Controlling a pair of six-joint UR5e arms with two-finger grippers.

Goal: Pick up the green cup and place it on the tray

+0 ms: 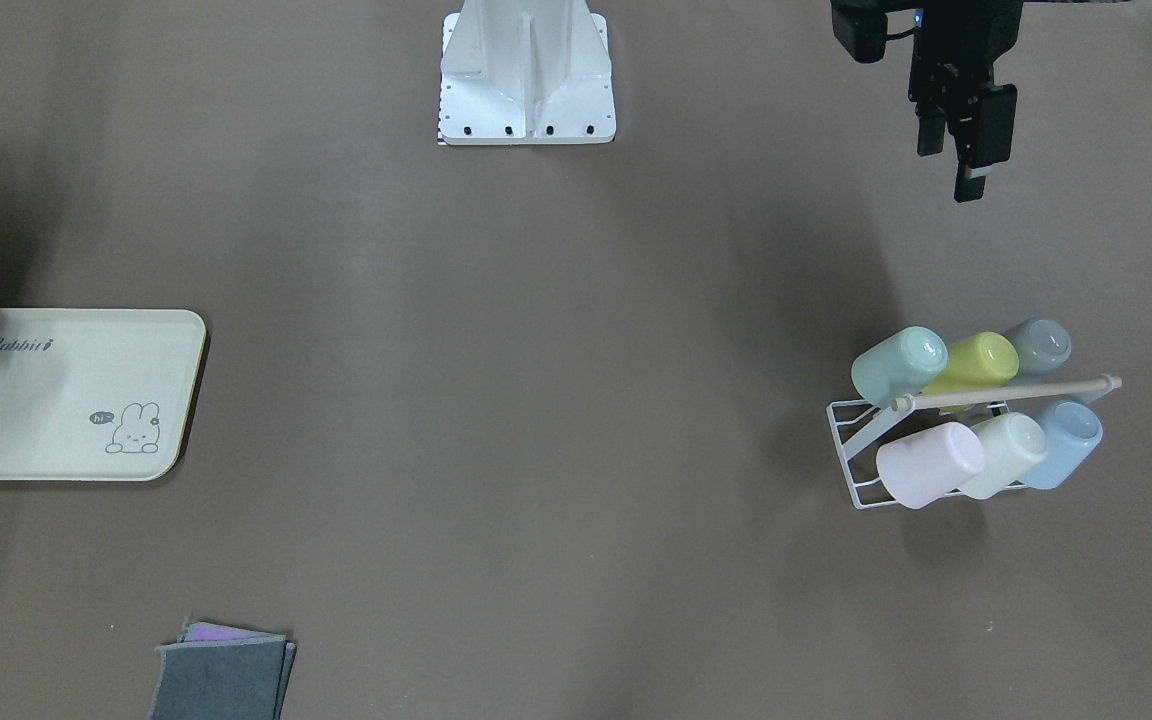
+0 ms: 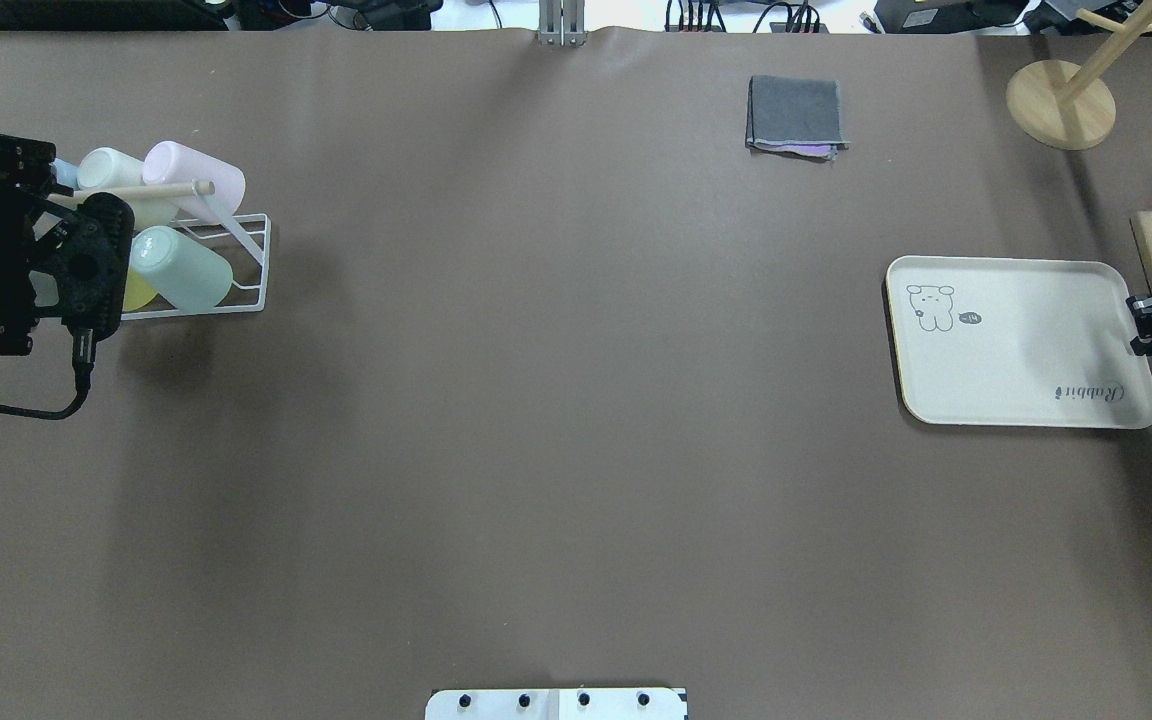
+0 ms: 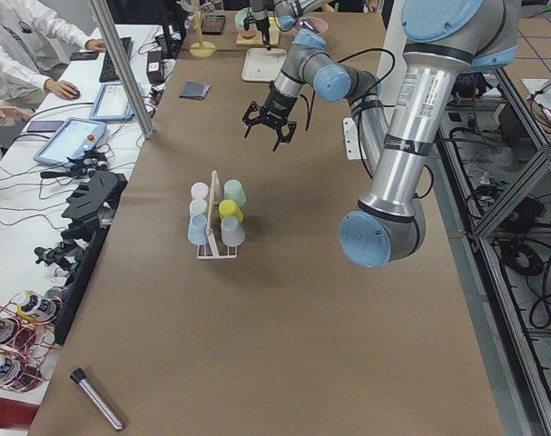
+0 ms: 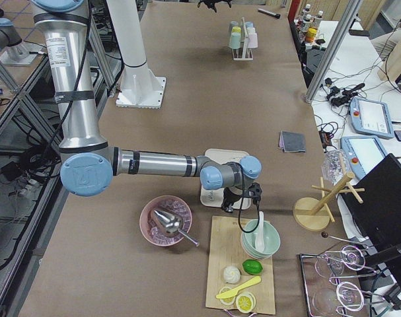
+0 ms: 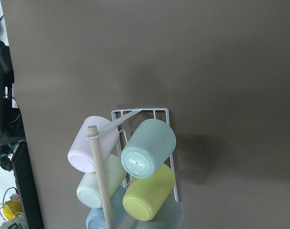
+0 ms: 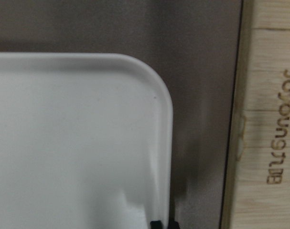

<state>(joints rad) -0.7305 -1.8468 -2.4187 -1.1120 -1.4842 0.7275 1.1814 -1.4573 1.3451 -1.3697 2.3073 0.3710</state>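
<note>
**Green cup** (image 1: 899, 365): sat tilted, base outward, on the white wire rack (image 1: 848, 455). It took the end place towards the table's middle and touched the yellow-green cup (image 1: 976, 362), beside the wooden rod (image 1: 1006, 392).

**Handling:** I judged it light, stiff, smooth plastic, and probably slippery. I reckoned the best hold was across the tapered wall near the base, drawing it off along its tilt.

**Left gripper** (image 1: 954, 160): mine, fingers spread, near the rack on my base's side but apart from it.

**Room:** the neighbouring cup and the rod crowded one flank. The other flank faced a broad stretch of table.

**Tray** (image 2: 1026, 263): lay well apart, across that stretch.

**Right gripper** (image 2: 1149, 318): mine, at the tray's edge. It was pressed nearly together.
</note>
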